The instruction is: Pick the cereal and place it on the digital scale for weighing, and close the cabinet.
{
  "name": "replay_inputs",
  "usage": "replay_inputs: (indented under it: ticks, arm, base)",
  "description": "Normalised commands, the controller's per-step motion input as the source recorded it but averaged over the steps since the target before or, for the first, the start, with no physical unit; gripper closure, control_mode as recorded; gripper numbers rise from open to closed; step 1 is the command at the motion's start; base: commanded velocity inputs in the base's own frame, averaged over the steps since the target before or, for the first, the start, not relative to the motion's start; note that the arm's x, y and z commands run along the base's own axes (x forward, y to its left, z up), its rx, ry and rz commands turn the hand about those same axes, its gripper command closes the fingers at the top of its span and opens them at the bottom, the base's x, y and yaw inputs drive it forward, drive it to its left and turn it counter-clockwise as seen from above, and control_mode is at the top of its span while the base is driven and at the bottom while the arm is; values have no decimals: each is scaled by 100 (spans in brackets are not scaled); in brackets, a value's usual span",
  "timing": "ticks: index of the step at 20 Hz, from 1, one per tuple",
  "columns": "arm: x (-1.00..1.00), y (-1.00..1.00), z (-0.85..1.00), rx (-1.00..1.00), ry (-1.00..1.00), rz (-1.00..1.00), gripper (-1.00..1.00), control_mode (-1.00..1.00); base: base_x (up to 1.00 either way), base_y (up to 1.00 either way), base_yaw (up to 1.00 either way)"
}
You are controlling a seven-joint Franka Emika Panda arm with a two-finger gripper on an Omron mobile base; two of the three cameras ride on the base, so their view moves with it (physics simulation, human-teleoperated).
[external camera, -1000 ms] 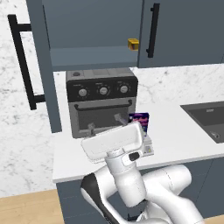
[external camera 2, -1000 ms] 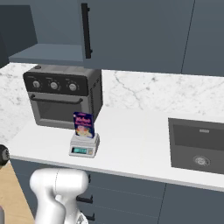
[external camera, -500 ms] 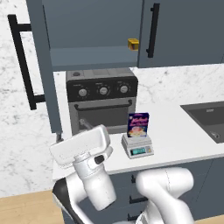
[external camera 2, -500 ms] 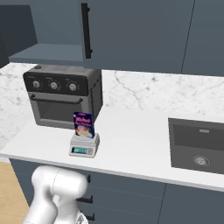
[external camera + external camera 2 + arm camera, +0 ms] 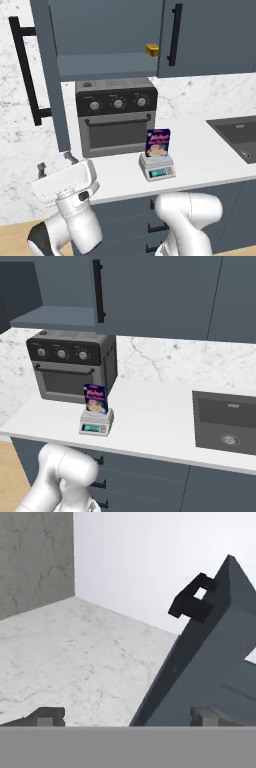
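Observation:
The cereal (image 5: 158, 142), a dark blue box, stands upright on the digital scale (image 5: 157, 168) on the counter in front of the toaster oven; from the right it shows as the cereal (image 5: 95, 398) on the scale (image 5: 96, 423). The cabinet (image 5: 110, 35) hangs above with its left door (image 5: 50, 80) swung open and the long black handle (image 5: 25, 70) facing out. My gripper (image 5: 56, 164) is low at the left, below that open door, open and holding nothing. In the hand view the gripper (image 5: 129, 717) looks up at the door (image 5: 210, 657) and its handle (image 5: 192, 602).
A black-and-grey toaster oven (image 5: 116, 120) sits at the back of the counter. A small yellow object (image 5: 152, 49) lies on the cabinet shelf. A dark sink (image 5: 225, 421) is set into the counter at the right. A marble wall (image 5: 15, 150) stands left of the open door.
The arm has swung left, carrying the open gripper from in front of the scale to below the open cabinet door. The cereal stays on the scale.

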Motion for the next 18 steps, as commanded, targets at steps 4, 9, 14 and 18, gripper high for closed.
replay_inputs:
  ticks: [4,9,14,18]
  arm:
    - [18,100,7,2,-3,0,-100,-100]
    - [49,48,46,15,7,0,-100,-100]
    - [78,0,63,31,26,2,-100,-100]
    - [40,-46,68,52,28,10,-100,-100]
  base:
    - [0,0,0]
    - [0,0,0]
    - [0,0,0]
    - [0,0,0]
